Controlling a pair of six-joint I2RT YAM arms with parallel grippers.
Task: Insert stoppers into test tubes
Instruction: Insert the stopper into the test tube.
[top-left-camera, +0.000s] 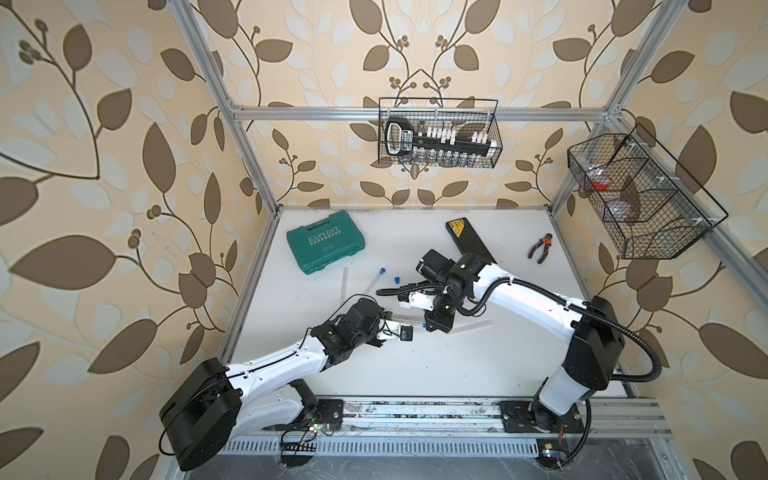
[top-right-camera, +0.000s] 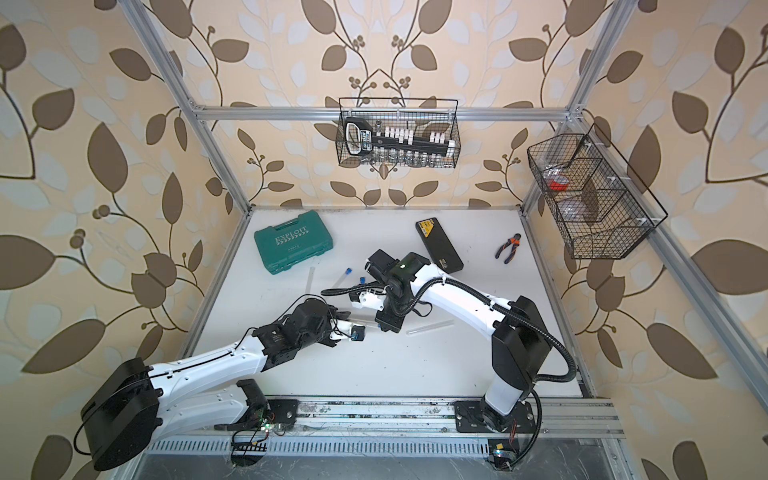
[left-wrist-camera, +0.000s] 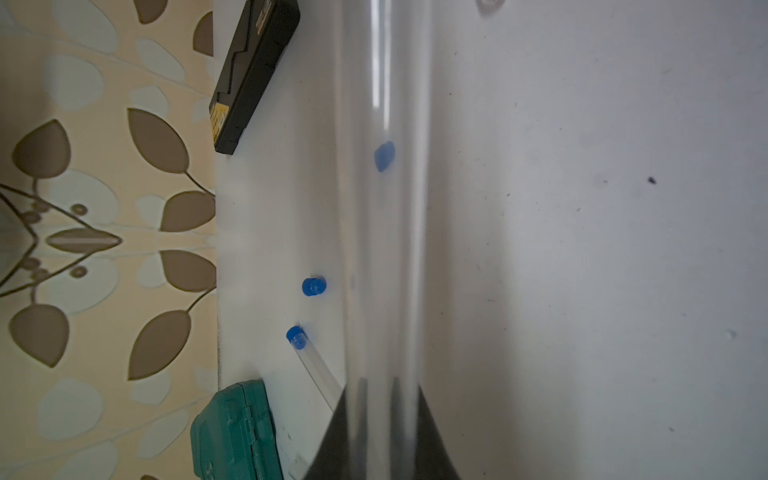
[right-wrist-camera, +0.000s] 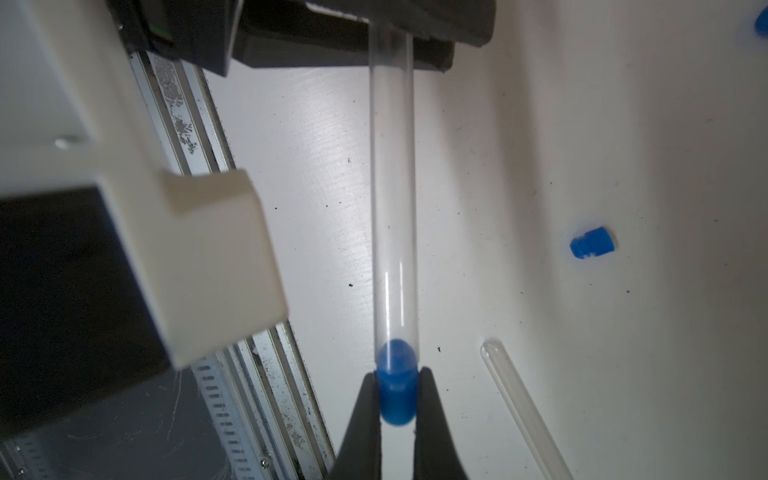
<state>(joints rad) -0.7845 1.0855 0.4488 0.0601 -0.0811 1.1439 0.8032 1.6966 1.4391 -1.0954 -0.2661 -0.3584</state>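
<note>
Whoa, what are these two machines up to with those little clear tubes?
Two robot arms are plugging test tubes. The left arm holds a clear test tube in its shut jaws, while the right arm pinches a blue stopper in its jaws, with the tip sitting in the tube's open end. On the table lie a capped tube, two loose stoppers and two empty tubes.
</note>
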